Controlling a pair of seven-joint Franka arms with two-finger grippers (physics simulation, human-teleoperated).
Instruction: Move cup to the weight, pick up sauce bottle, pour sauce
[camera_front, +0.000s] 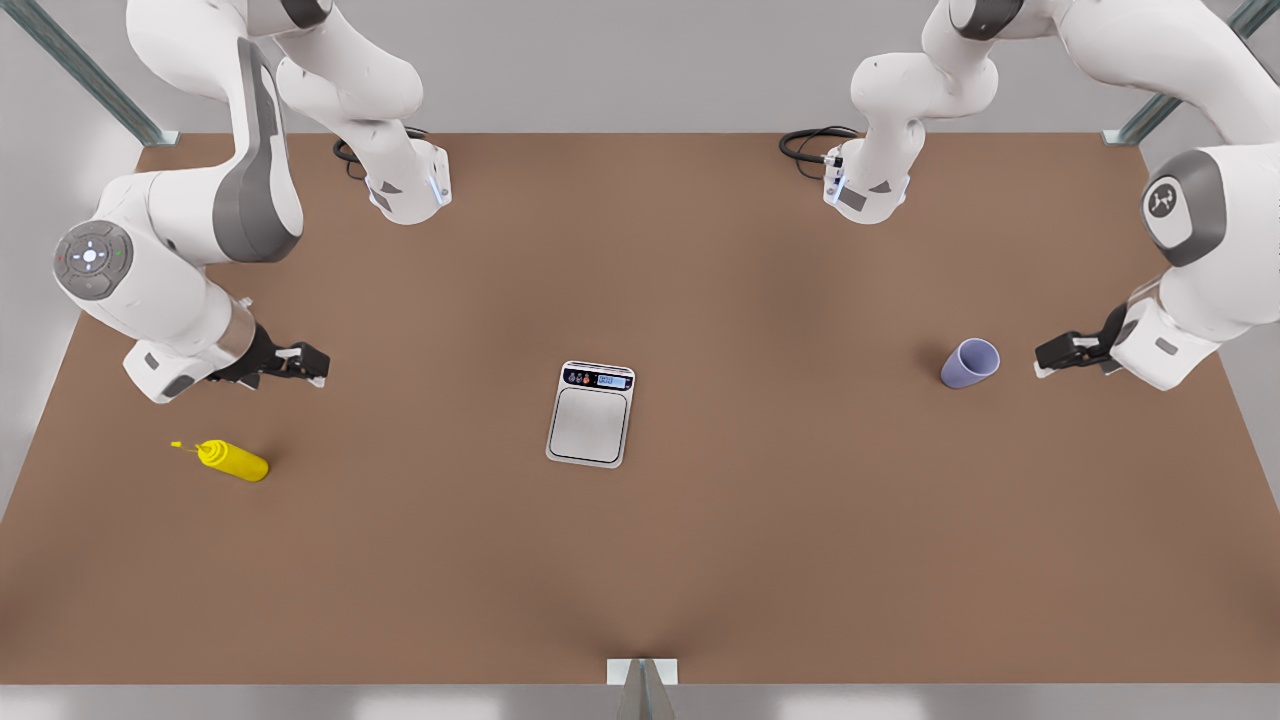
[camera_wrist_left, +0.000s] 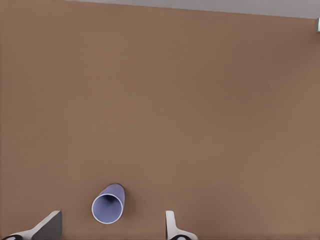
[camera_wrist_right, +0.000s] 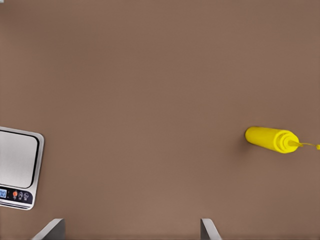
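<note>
The lavender-blue cup (camera_front: 968, 363) stands on the brown table at the front view's right. My left gripper (camera_front: 1045, 358) hovers just beside it, open and holding nothing. In the left wrist view the cup (camera_wrist_left: 107, 208) sits ahead of the gap between the left gripper's (camera_wrist_left: 111, 232) fingertips. The silver scale, the weight (camera_front: 590, 414), lies at the table's centre. A yellow sauce bottle (camera_front: 235, 461) stands upright at the front view's left, nozzle pointing up. My right gripper (camera_front: 305, 362) hangs open above and behind it. The right wrist view shows the bottle (camera_wrist_right: 272, 139) and the weight (camera_wrist_right: 17, 167) beyond my right gripper (camera_wrist_right: 130, 231).
Both arm bases (camera_front: 410, 190) (camera_front: 865, 190) with black cables (camera_front: 805, 145) stand at the table's back edge. A metal bracket (camera_front: 642, 672) sits at the middle of the front edge. Bare brown tabletop (camera_front: 780, 500) stretches between the scale and each object.
</note>
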